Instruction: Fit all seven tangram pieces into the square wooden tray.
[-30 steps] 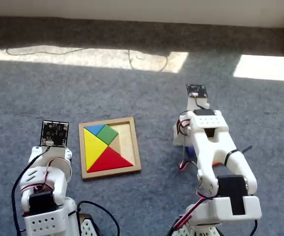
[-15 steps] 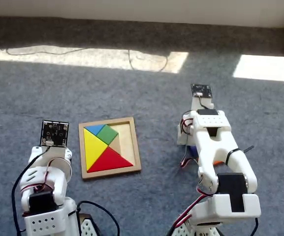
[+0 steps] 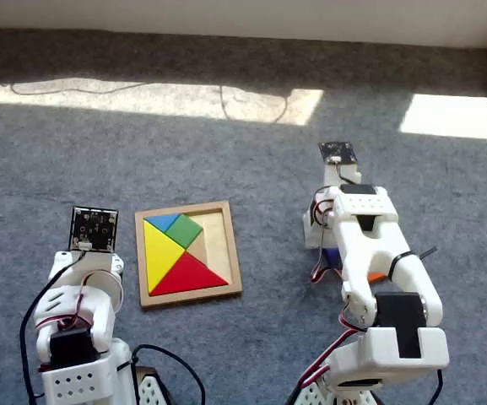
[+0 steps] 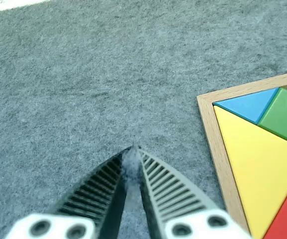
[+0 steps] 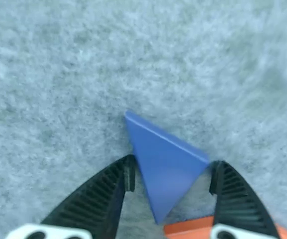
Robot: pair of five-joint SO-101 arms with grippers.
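Four flat, plainly coloured pieces lie in the square wooden tray (image 3: 184, 206). A yellow triangle (image 3: 160, 253) lies along the tray's side that faces my left arm (image 3: 78, 312). A red triangle (image 3: 188, 274) lies against the tray's edge closest to the arm bases. A green square (image 3: 185, 229) and a light-blue triangle (image 3: 163, 222) lie by its far edge. Bare wood shows along the tray's side toward my right arm (image 3: 370, 253).

Well apart from the tray on that side, a darker blue triangle (image 5: 165, 162) lies on the grey carpet (image 3: 226, 152), with an orange piece (image 5: 188, 230) just beside it. My right gripper (image 5: 170, 174) is spread wide with the blue triangle between its fingers. I cannot tell whether the pads press it.

My left gripper (image 4: 132, 149) is clenched tip to tip on nothing, over the carpet just beside the tray's corner that holds the light-blue triangle.
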